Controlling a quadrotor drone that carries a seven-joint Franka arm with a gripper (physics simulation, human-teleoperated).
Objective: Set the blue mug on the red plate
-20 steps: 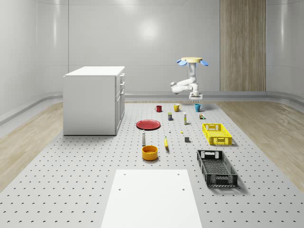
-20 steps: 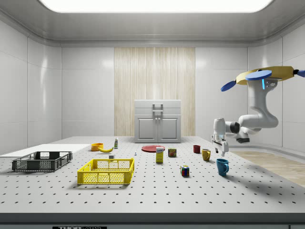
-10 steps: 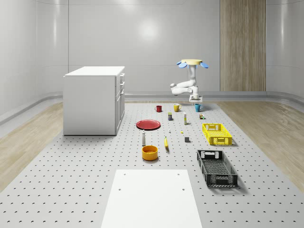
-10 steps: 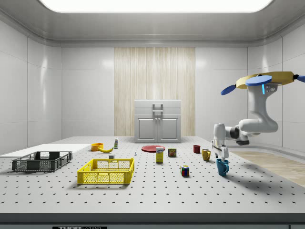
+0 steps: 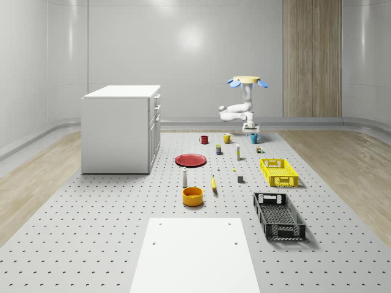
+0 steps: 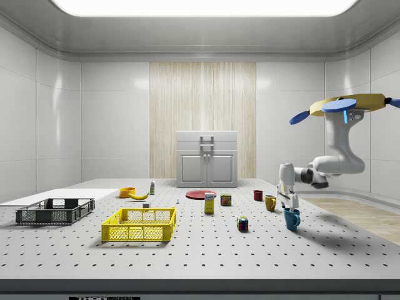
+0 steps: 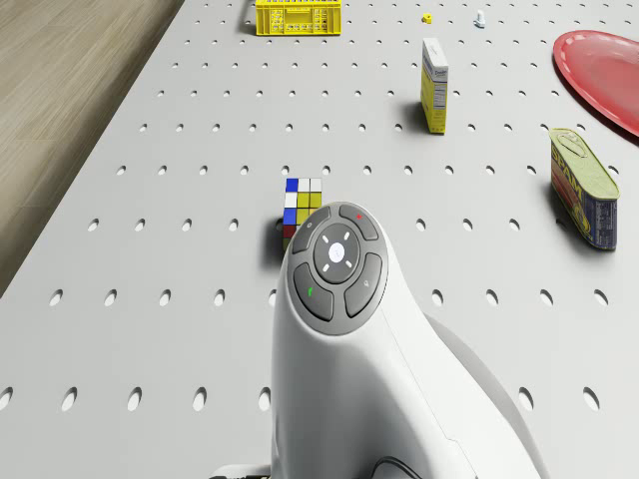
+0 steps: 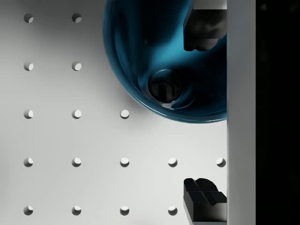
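Grasp step: the drone (image 6: 350,102) hovers; the claw (image 8: 205,112), fingers apart, straddles the blue mug's (image 8: 164,61) rim (unclamped); next, close.

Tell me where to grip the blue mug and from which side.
Grip the blue mug by its rim wall, coming from straight above: it stands upright, mouth open upward. The gripper already hangs over it, one finger inside the mouth, the other outside.
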